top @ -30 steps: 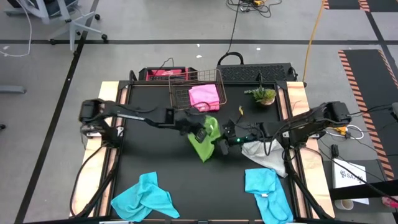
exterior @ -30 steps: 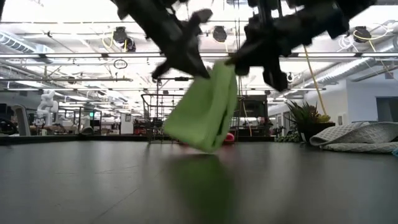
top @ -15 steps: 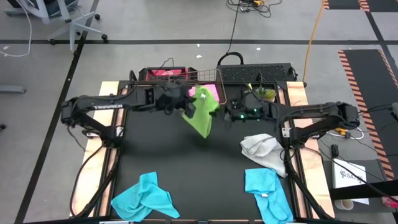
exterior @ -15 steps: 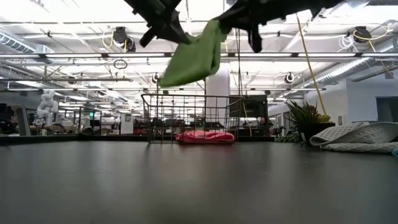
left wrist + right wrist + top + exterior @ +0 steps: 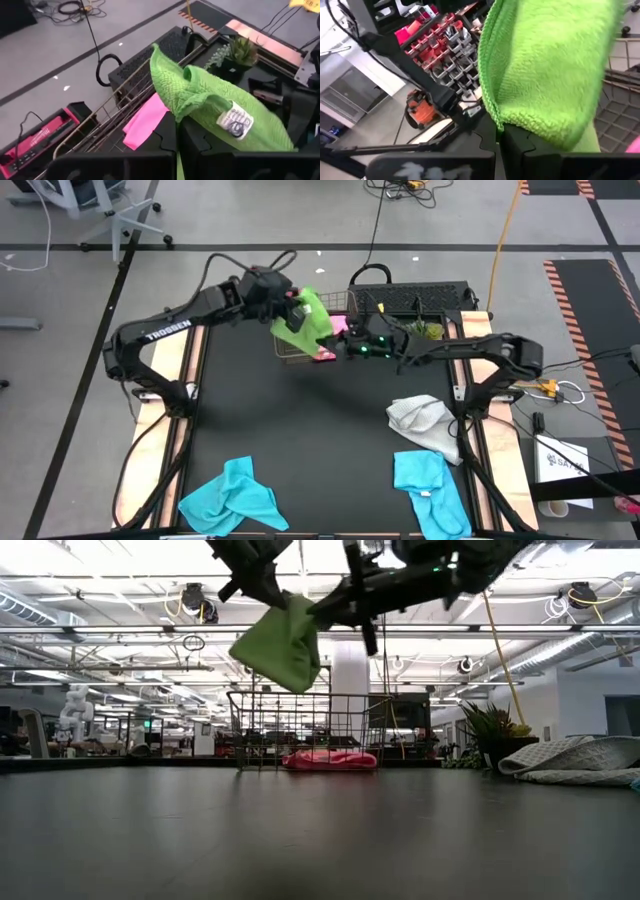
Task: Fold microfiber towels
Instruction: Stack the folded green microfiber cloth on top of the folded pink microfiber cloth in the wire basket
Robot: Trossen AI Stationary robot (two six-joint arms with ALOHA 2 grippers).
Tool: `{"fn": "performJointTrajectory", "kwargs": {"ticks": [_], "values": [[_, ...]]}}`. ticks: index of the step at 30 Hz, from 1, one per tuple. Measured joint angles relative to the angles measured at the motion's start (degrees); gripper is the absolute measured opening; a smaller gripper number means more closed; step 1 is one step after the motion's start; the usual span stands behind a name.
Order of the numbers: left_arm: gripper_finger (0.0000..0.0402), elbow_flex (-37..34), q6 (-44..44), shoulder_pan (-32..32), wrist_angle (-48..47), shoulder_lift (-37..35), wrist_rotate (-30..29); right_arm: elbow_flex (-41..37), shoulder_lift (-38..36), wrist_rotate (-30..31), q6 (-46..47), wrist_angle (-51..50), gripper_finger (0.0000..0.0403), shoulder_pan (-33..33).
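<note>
While I hold it up: the green towel [image 5: 306, 319] hangs folded between my two grippers, in the air above the wire basket [image 5: 296, 352] at the far edge of the table [image 5: 270, 430].
Left gripper [image 5: 283, 300]: clenched tight on one end of the green towel, fingertips buried in the cloth.
Right gripper [image 5: 345, 342]: clamped on the other end; my own fingers [image 5: 520, 150] pinch a doubled edge.
Green towel, texture: nubby loops, a stitched hem, a small white printed label [image 5: 234, 121] on one face; it sags in a soft bunched wedge in the low view [image 5: 280, 642].
Pink towel [image 5: 327, 346]: flat, folded, lying inside the basket; mostly covered from above by the green one, clearer in the low view [image 5: 330, 758].
Basket: thin copper-coloured wire grid, open top.
Grey towel [image 5: 424, 423]: crumpled heap on the table's right side, waffle-like surface.
Blue towels: one rumpled at the near left [image 5: 232, 497], one folded longways at the near right [image 5: 428, 490], its end cut off by the picture's edge.
Small plant [image 5: 424, 331]: spiky green leaves, far right corner, partly behind my right arm.
Hard to make out: how many layers the green towel has; my fingertips are hidden in its folds.
</note>
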Motion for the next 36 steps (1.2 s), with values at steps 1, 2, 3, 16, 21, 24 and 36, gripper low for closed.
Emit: {"fn": "performJointTrajectory", "kwargs": {"ticks": [1,2,3,16,21,24,36], "values": [[0.0000,0.0,0.0,0.7,-0.4,0.0,0.7,1.1,1.2,-0.1,-0.4,0.0,0.0000,-0.3],[0.0000,0.0,0.2,1.2,-0.8,0.1,1.1,2.2,2.2,-0.3,-0.7,-0.1,0.0000,-0.5],[0.0000,0.0,0.6,1.6,-0.7,0.5,1.2,3.5,3.5,-1.2,-0.8,-0.1,0.0000,-0.8],[0.0000,0.0,6.7,9.3,-3.7,4.3,6.0,14.6,14.8,-2.7,-2.0,-0.1,0.0000,-2.2],[0.0000,2.0,9.1,12.9,-4.6,4.4,7.4,14.6,14.8,-1.8,-2.0,0.0,0.0000,-4.1],[0.0000,4.5,10.7,14.2,-4.5,4.5,8.3,14.6,14.8,-1.4,-1.9,0.3,0.0000,-5.3],[0.0000,7.0,12.5,14.6,-7.6,8.1,10.4,14.6,14.8,-0.1,-1.2,-0.7,0.0000,-5.2]]}}
